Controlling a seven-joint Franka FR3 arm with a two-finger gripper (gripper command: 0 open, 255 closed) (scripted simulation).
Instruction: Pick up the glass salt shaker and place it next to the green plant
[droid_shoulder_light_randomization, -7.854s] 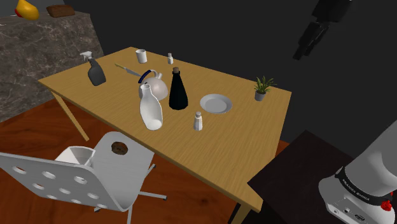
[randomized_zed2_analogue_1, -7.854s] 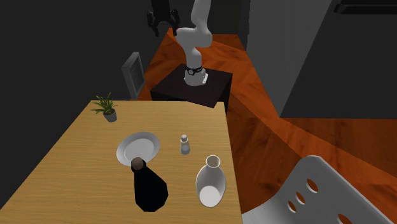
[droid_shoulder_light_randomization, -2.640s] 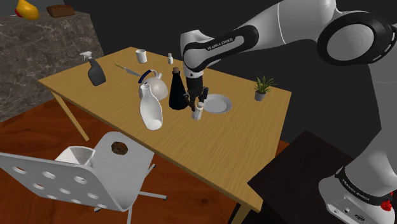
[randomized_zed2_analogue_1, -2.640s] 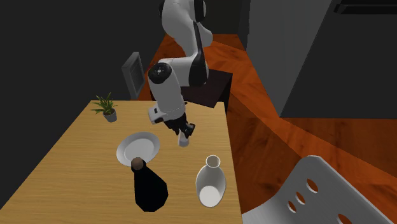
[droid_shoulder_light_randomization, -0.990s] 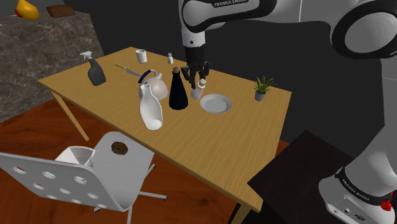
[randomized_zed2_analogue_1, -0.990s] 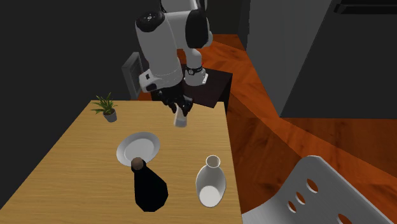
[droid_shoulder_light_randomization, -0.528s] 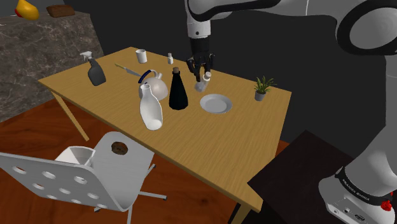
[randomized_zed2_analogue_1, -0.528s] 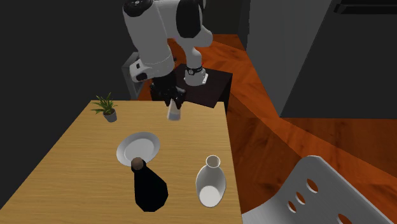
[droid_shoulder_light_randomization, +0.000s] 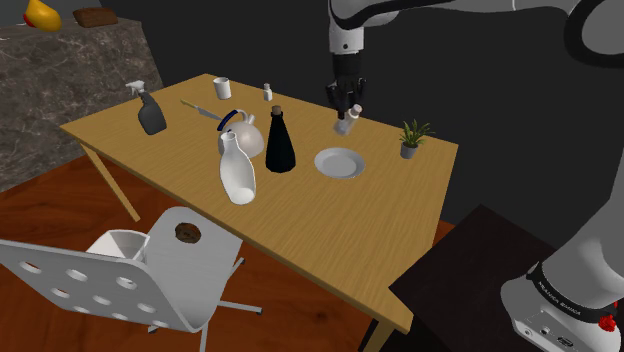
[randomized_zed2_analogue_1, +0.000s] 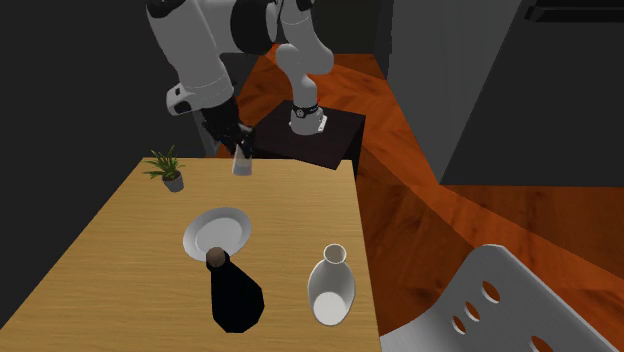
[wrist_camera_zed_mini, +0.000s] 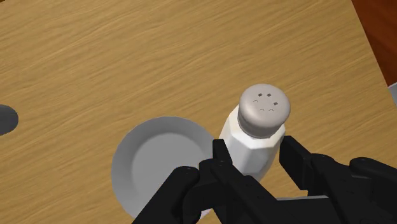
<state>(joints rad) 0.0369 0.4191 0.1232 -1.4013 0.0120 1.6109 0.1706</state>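
Note:
My black gripper (droid_shoulder_light_randomization: 347, 110) is shut on the salt shaker (droid_shoulder_light_randomization: 345, 123), a small pale jar with a grey perforated cap, and holds it tilted in the air above the wooden table (droid_shoulder_light_randomization: 300, 215). It hangs beyond the white plate (droid_shoulder_light_randomization: 339, 162), short of the green potted plant (droid_shoulder_light_randomization: 411, 138) toward the shoulder view's right. In the second exterior view the gripper (randomized_zed2_analogue_1: 238, 147) carries the shaker (randomized_zed2_analogue_1: 241, 163) to the right of the plant (randomized_zed2_analogue_1: 167, 168), above the table's far edge. Through the wrist view the fingers (wrist_camera_zed_mini: 226, 167) clasp the shaker (wrist_camera_zed_mini: 257, 137) with the plate (wrist_camera_zed_mini: 162, 165) below.
A black corked bottle (droid_shoulder_light_randomization: 279, 140), a white vase (droid_shoulder_light_randomization: 236, 168), a round jug (droid_shoulder_light_randomization: 241, 127), a spray bottle (droid_shoulder_light_randomization: 149, 110), a white cup (droid_shoulder_light_randomization: 222, 88) and a second small shaker (droid_shoulder_light_randomization: 267, 92) stand on the table. A white perforated chair (droid_shoulder_light_randomization: 140, 272) sits at its near side.
The arm has carried the held shaker to the shoulder view's right, from beside the black bottle to beyond the plate, nearer the plant. Nothing else moved.

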